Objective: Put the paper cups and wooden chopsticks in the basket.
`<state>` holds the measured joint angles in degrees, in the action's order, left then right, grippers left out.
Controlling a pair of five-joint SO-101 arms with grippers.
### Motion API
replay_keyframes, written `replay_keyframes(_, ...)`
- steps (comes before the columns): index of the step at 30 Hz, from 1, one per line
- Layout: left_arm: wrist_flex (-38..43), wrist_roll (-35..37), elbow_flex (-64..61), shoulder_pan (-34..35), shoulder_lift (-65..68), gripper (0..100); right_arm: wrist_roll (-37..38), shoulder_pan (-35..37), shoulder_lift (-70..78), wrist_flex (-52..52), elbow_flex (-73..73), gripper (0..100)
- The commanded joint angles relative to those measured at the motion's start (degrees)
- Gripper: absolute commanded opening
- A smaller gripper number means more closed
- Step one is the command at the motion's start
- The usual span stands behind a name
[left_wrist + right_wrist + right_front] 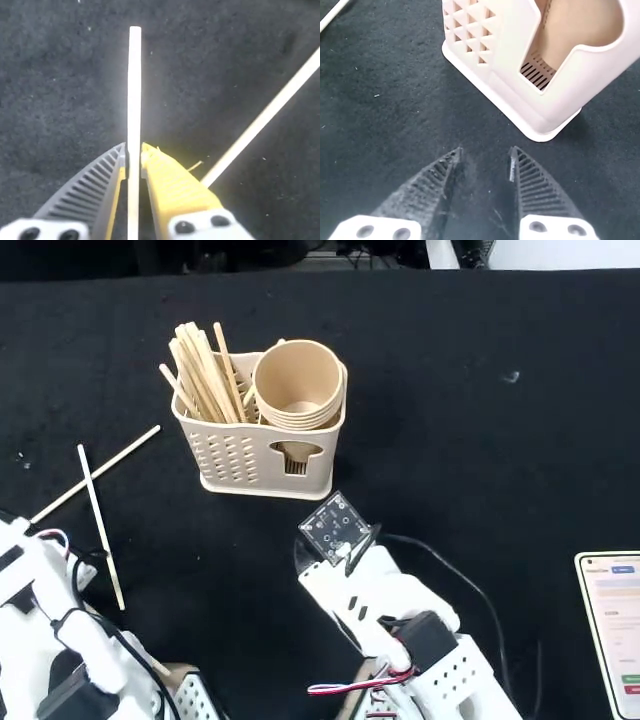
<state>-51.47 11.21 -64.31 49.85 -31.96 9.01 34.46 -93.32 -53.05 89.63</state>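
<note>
A cream perforated basket (235, 455) stands at the table's middle back. It holds a stack of paper cups (298, 380) on one side and several wooden chopsticks (205, 370) on the other. Two loose chopsticks (100, 525) (100, 472) cross on the black cloth to its left, by my left arm. My left gripper (134, 150) is shut on one chopstick (134, 90); the other chopstick (265, 117) runs off beside it. My right gripper (485, 155) is open over bare cloth just in front of the basket (505, 80), where the cups (570, 30) show through the cut-out.
A phone-like screen (612, 630) lies at the right edge of the table. My right arm's body (400, 620) takes up the front middle, and the left arm (40, 640) the front left corner. Black cloth covers the table.
</note>
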Motion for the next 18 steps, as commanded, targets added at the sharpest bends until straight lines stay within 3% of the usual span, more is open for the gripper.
replay_keyframes(1,-3.6,0.6,7.5,0.0,-1.1,3,0.5,0.7,-0.9,0.3,-0.1,14.9)
replay_keyframes(7,-1.1,0.4,16.0,-1.6,-0.4,3,0.5,0.7,-0.9,0.3,0.0,14.9)
replay_keyframes(12,5.5,-9.3,16.0,-9.6,-0.4,3,0.5,0.7,-0.9,1.8,0.9,14.9)
replay_keyframes(18,12.0,-10.8,13.7,-17.9,-0.3,4,0.5,0.8,-0.9,2.7,1.6,14.9)
